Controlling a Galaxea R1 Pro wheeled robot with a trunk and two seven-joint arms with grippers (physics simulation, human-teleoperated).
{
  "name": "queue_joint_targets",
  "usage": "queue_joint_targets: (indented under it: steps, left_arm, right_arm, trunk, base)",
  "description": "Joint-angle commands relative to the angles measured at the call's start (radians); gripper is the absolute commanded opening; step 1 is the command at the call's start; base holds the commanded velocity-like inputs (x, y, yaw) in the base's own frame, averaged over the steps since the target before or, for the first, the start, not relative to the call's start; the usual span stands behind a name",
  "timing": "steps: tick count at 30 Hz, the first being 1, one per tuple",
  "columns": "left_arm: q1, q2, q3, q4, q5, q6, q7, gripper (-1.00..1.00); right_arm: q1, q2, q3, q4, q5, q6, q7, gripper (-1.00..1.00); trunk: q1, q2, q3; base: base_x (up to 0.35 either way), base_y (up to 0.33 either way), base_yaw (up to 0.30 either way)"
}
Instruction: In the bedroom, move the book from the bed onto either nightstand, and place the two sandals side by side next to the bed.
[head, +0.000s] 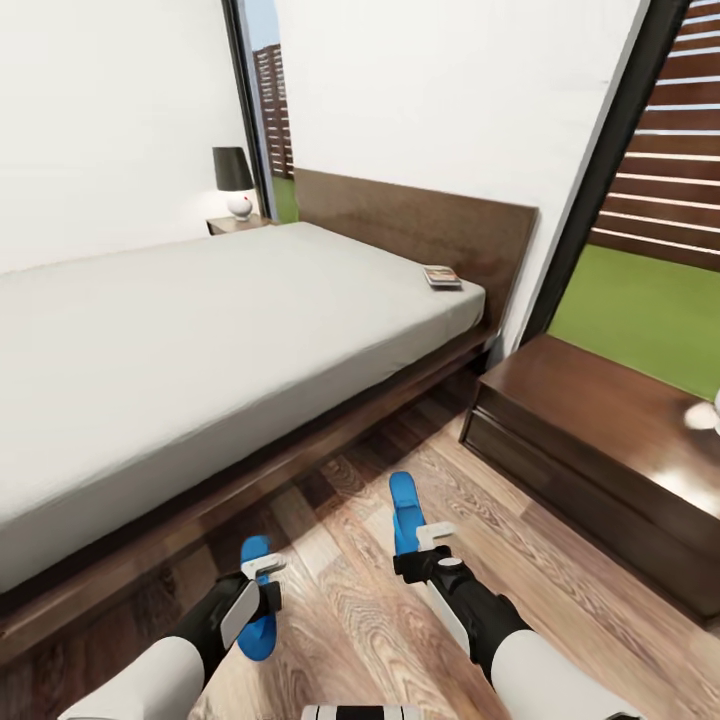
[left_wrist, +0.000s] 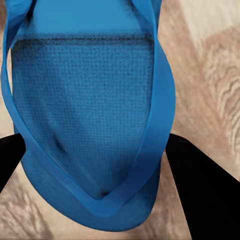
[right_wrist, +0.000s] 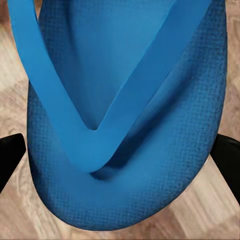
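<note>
Two bright blue sandals show over the plank floor beside the bed. My left gripper is shut on one sandal, its dark fingers pressing the sole's edges. My right gripper is shut on the near end of the other sandal, the fingers against the sides of its sole. The book lies on the mattress corner by the headboard. One nightstand stands right of the bed, another nightstand at the far side.
A black-shaded lamp stands on the far nightstand. A white object sits on the near nightstand's right edge. Tall glass behind it shows lawn and fence. Wood floor runs between bed frame and nightstand.
</note>
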Motion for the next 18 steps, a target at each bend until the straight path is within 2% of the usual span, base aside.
queue_joint_targets:
  steps: [1, 11, 16, 18]
  left_arm:
    - [0.000, 0.000, -0.002, -0.002, 0.010, 0.004, 0.007, -1.00]
    - [0.000, 0.003, 0.000, -0.002, 0.010, 0.006, 0.006, -1.00]
    - [0.000, 0.004, 0.001, -0.002, 0.010, 0.007, 0.005, -1.00]
    - [0.000, 0.005, 0.002, -0.002, 0.010, 0.007, 0.005, -1.00]
  right_arm:
    - [0.000, -0.001, 0.008, -0.002, -0.011, 0.005, -0.008, -1.00]
    - [0.000, -0.002, 0.012, -0.002, -0.008, 0.022, -0.014, -1.00]
    - [-0.001, -0.005, 0.030, -0.007, -0.005, 0.180, -0.010, -1.00]
    - [-0.002, -0.009, 0.031, -0.009, -0.005, 0.213, -0.003, -1.00]
  trunk:
    - [0.000, 0.000, -0.001]
    - [0.000, 0.000, -0.001]
    - [0.000, 0.000, -0.003]
    - [0.000, 0.000, -0.004]
  base:
    - [0.000, 0.000, 0.274]
    - [0.000, 0.000, 0.272]
    - [0.000, 0.000, 0.254]
    - [0.000, 0.000, 0.248]
